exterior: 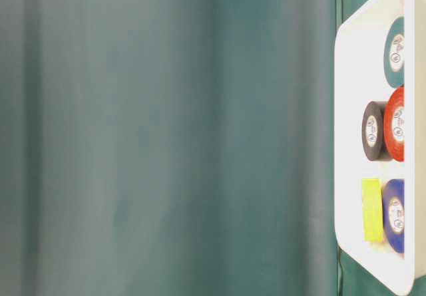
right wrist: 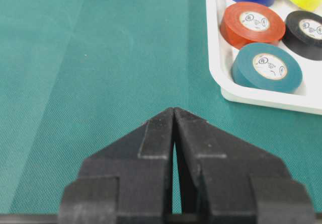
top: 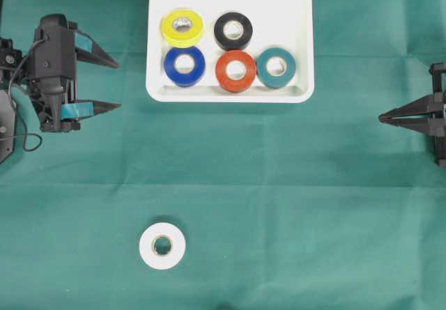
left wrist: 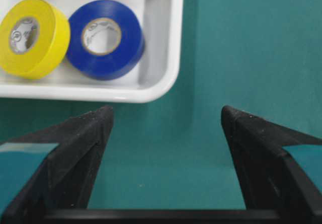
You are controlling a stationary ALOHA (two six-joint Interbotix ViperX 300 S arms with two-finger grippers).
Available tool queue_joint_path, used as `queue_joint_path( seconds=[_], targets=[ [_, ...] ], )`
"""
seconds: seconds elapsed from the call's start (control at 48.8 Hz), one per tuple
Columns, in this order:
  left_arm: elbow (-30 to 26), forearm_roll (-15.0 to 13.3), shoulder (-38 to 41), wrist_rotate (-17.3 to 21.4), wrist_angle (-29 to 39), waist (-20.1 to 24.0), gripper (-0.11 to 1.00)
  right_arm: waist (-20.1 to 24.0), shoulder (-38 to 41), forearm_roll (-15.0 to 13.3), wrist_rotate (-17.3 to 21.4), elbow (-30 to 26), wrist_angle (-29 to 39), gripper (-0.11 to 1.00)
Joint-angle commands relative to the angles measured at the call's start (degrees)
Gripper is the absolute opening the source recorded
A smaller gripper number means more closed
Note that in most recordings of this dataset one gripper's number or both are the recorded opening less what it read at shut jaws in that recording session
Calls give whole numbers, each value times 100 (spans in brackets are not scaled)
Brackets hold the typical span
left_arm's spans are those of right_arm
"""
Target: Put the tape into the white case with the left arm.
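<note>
Left end effector is spread wide at the left edge of the worktop, its two pointed fingers with teal bands gripping nothing, green cloth bare between them. From its wrist camera, the prongs frame the near corner of the white case, which sits just beyond the tips without touching them. The case lies toward the far edge of the worktop, slightly left of centre, and five rolls rest inside it, four flat and the yellow one tilted against the blue: yellow tape and black tape along the far side, blue tape, red tape and teal tape along the near side, neighbours close or touching. Over at the right edge, the right end effector is clamped together on nothing, tips meeting in a point. The white tape lies flat on the cloth alone near the front edge, left of centre, well apart from the case and both arms.
</note>
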Motion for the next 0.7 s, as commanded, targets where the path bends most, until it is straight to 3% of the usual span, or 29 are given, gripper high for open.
queue_joint_path(
  seconds=[0.0,0.676],
  targets=[
    [-62,-18,-9,9,-70,-132,86,-9,26,0,9,-70,-53,-9],
    [123,-18,-220,0,-18,-1723,86,-9,35,0,9,-70,-62,-9]
  ],
)
